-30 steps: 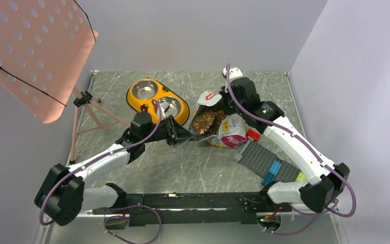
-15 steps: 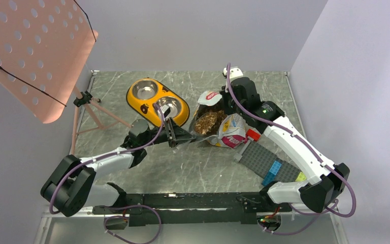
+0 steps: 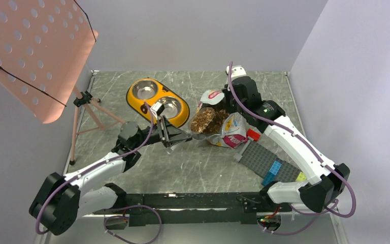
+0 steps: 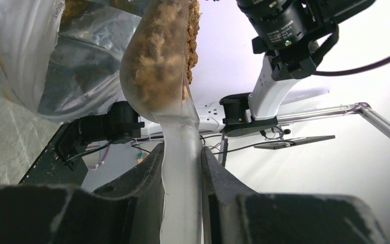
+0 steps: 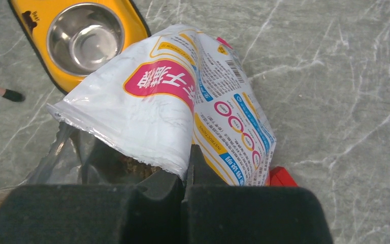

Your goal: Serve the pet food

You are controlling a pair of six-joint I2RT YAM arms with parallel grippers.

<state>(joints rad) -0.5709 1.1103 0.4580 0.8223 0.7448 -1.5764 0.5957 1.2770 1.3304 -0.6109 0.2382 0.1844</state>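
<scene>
The glossy white, pink and yellow bag (image 3: 231,129) lies open at mid table, with brown kibble (image 3: 205,119) showing at its mouth. My left gripper (image 3: 175,136) is shut on the handle of a translucent white scoop (image 4: 180,168). The scoop is heaped with kibble (image 4: 157,56) and sits at the bag's mouth, with the bag (image 4: 25,46) right behind it. My right gripper (image 3: 227,104) is shut on the bag's upper edge (image 5: 147,101) and holds it up; its jaws (image 5: 188,168) pinch the foil.
The yellow double bowl (image 3: 130,96) with two steel cups, both without kibble, lies left of the bag and also shows in the right wrist view (image 5: 132,25). A pink music stand (image 3: 30,56) on a tripod (image 3: 89,101) is at the left. A grey baseplate (image 3: 264,155), a blue brick (image 3: 271,173) and a red block (image 5: 282,177) are at the right.
My left arm has risen a little and its wrist has rolled, turning the scoop at the bag's mouth. My right gripper has shifted the bag's top slightly.
</scene>
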